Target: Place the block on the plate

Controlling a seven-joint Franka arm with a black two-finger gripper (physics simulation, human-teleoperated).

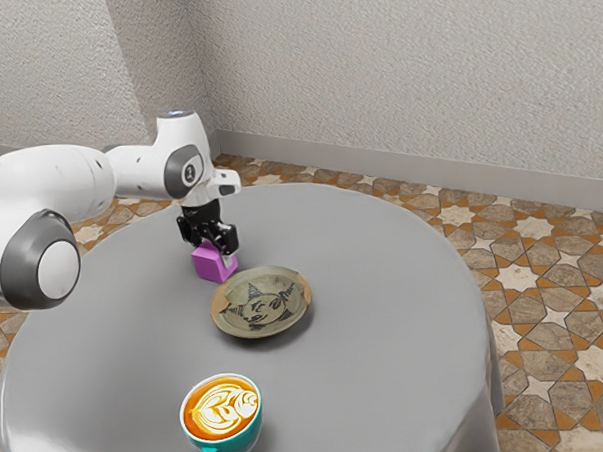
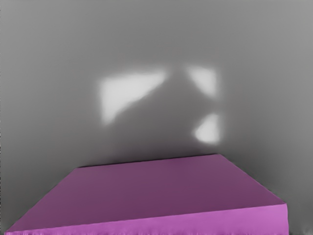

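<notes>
In the exterior view, with twelve o'clock at its top, a round counter (image 1: 386,332) draped in smooth grey cloth stands on a brown, orange and cream floor (image 1: 546,315) patterned with stars, before a rough pale wall (image 1: 405,71). A white and grey robot arm (image 1: 60,186) comes in from nine o'clock and bends down to a black gripper (image 1: 214,252) at a magenta block (image 1: 212,264). I cannot tell whether the jaws are apart, together or clamped on the block. The block is off the plate (image 1: 261,304), near its rim, between ten and eleven o'clock from the plate's middle; whether it touches the rim, or rests on the counter or is slightly raised, I cannot tell. The plate is round and greenish tan, with a dark drawing across it and browner patches on the rim near nine and two o'clock. Well apart from the block, toward seven o'clock from the plate, a teal cup (image 1: 222,418) holds coffee topped with a white leafy pattern, its handle pointing to about seven o'clock. In the wrist view the block is large and close under the hand, with its flat top and one side visible; beyond it, pale patches of light and a darker shadow lie on the grey surface.
</notes>
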